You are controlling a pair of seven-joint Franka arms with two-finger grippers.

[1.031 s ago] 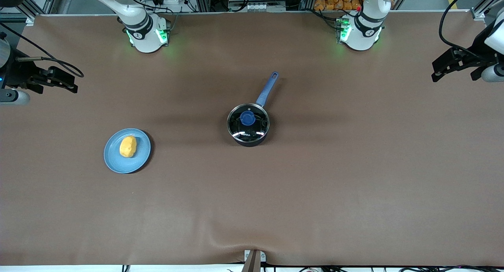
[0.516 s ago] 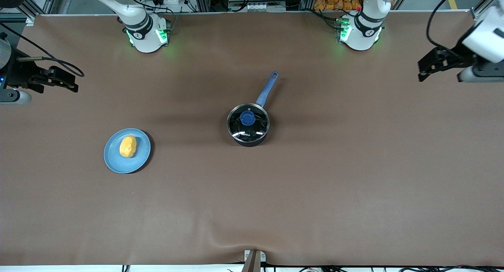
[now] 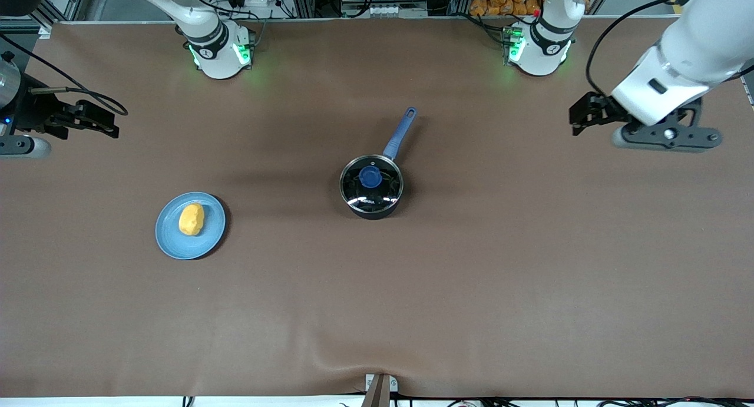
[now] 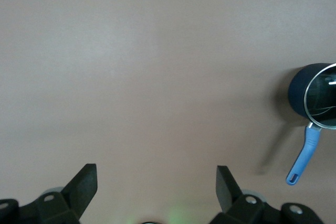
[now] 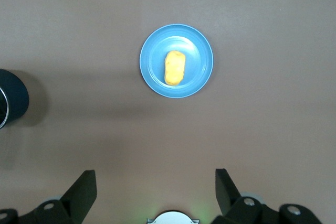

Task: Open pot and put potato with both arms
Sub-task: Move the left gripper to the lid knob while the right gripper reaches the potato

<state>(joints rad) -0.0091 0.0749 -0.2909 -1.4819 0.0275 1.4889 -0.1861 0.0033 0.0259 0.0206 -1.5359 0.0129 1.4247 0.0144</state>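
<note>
The black pot (image 3: 371, 190) stands mid-table with its glass lid and blue knob (image 3: 370, 176) on, and its blue handle (image 3: 400, 133) points toward the robot bases. The potato (image 3: 191, 219) lies on a blue plate (image 3: 215, 221) toward the right arm's end. My left gripper (image 3: 574, 121) is open and empty over bare table toward the left arm's end; its wrist view shows the pot (image 4: 299, 93). My right gripper (image 3: 113, 124) is open and empty over the table's right-arm end; its wrist view shows the potato (image 5: 175, 67) on the plate (image 5: 152, 61).
The brown mat (image 3: 471, 277) covers the whole table. The two arm bases (image 3: 221, 50) stand along the table's edge farthest from the front camera. A small metal bracket (image 3: 380, 386) sits at the edge nearest that camera.
My left arm has swung in from the left arm's end of the table, bringing its gripper closer to the pot. The right arm has barely moved. Pot, plate and potato are still.
</note>
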